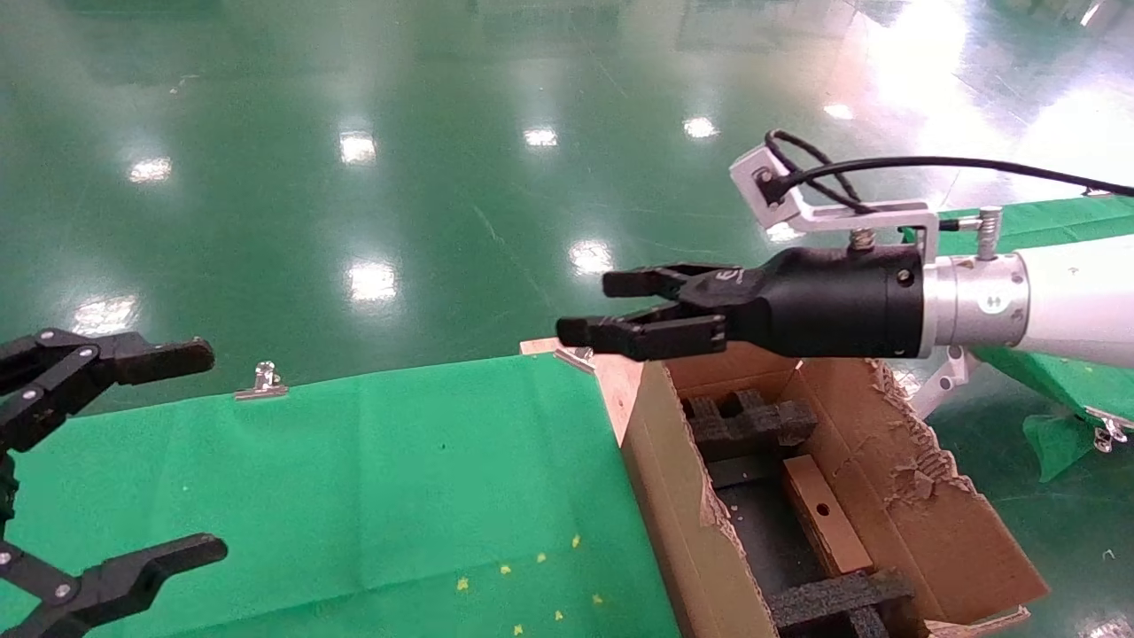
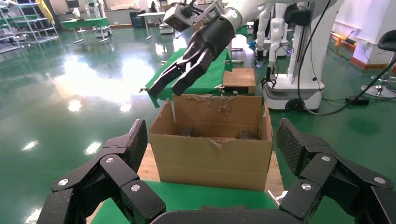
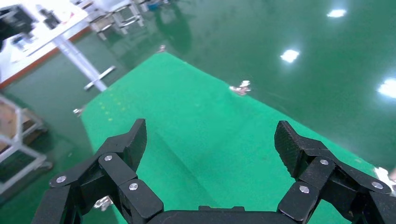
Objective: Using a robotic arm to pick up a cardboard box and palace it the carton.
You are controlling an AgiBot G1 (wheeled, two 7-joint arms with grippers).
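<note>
Right gripper (image 1: 611, 315) of the robotic arm (image 1: 1072, 306) poised in the air above the far-left corner of the carton (image 1: 939, 523), fingers parted and holding nothing; same gripper visible from the left wrist view (image 2: 170, 84), hanging over the carton's far wall (image 2: 212, 156). Own fingers (image 3: 123, 149) spread wide in the right wrist view, with only the green table cover (image 3: 201, 121) beneath them. Silver camera block (image 1: 766, 182) and black cable (image 1: 939, 163) mounted on top of the wrist.

Cardboard box (image 1: 824, 514) lying flat inside the carton, against the inner right wall, round hole facing up, between two black foam inserts: one at the far end (image 1: 749, 418), one at the near end (image 1: 837, 595). Carton open at the top, flaps ragged and torn, standing on the bare wooden right end of the green-covered table (image 1: 354, 478).

Left gripper (image 1: 106, 470) held at the left edge of the head view above the table cover, fingers (image 2: 135, 144) released and wide apart, empty, pointed towards the carton. Metal binder clip (image 1: 262, 381) on the far edge of the cover. Glossy green floor (image 1: 354, 133) beyond, with ceiling lights reflected in it.
</note>
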